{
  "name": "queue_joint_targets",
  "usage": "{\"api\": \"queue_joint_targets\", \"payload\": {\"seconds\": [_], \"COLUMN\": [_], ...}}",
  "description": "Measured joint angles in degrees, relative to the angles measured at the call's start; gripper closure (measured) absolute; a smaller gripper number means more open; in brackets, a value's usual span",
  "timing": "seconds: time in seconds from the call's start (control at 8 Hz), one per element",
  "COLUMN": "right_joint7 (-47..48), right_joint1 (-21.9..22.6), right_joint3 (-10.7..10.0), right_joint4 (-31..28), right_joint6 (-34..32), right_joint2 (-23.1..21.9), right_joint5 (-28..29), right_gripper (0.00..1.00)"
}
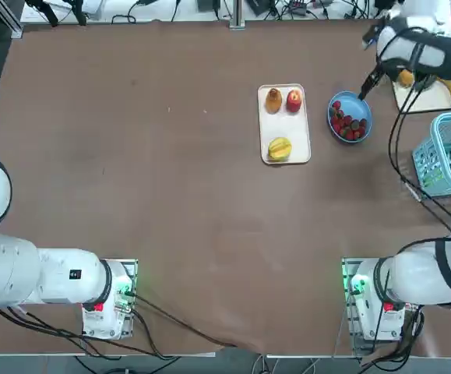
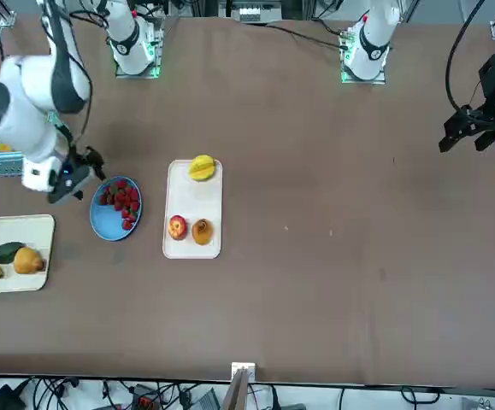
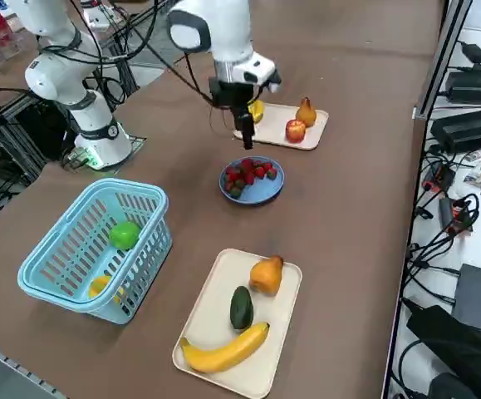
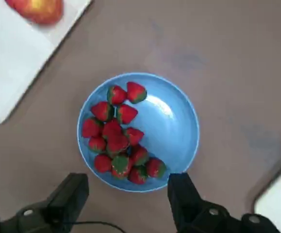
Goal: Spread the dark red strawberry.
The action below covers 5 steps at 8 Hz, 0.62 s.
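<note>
The right pincer [image 4: 128, 187], fingers apart, hovers near glossy, conical strawberries [image 4: 116, 138] clustered in 1 round blue plate [image 4: 172, 141].

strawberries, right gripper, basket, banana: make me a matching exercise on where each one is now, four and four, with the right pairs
1. strawberries
2. right gripper
3. basket
4. banana

A. on a tray with a dark green fruit
B. heaped to one side of the blue plate
C. above the table, near the blue plate, fingers open
D. holding a bright green item and a yellow one

Pairs: 1-B, 2-C, 3-D, 4-A
</note>
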Motion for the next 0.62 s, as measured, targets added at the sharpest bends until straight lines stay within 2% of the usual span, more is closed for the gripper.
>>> {"api": "queue_joint_targets", "payload": {"seconds": [0.25, 0.62], "right_joint7": [-8.21, -10.32], "right_joint1": [0.15, 2.11], "right_joint3": [0.02, 0.11], "right_joint4": [-0.21, -2.67], "right_joint6": [3.59, 8.26], "right_joint2": [2.64, 4.13], "right_joint5": [0.0, 0.01], "right_gripper": [0.0, 0.02]}}
